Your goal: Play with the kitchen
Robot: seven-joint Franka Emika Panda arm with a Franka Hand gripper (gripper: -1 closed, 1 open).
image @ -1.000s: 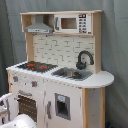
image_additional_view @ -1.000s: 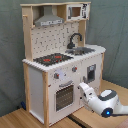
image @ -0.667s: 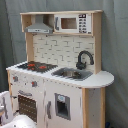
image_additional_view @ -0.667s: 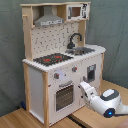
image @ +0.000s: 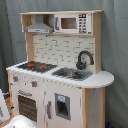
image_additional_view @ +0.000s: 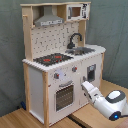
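The kitchen (image: 65,50) is a tall white and light-wood toy unit, seen in both exterior views. It has a black-red hob (image: 37,66), a grey sink (image: 72,74), a black tap (image: 84,59), a hood (image: 40,27) and a microwave (image: 70,23). In the second exterior view my gripper (image_additional_view: 85,86) is low in front of the kitchen (image_additional_view: 50,45), by the cupboard door (image_additional_view: 91,72). It is close to the front panel, and I cannot see whether it touches. The white arm (image_additional_view: 110,102) reaches in from the second exterior view's lower right.
The kitchen stands on a light wooden surface (image_additional_view: 15,120). A grey curtain (image: 115,45) hangs behind it. White arm parts (image: 19,122) show at the first exterior view's bottom left corner, beside the oven door (image: 27,105).
In the second exterior view the gripper has risen a little along the kitchen's front. In the first exterior view less of the arm shows at the bottom left.
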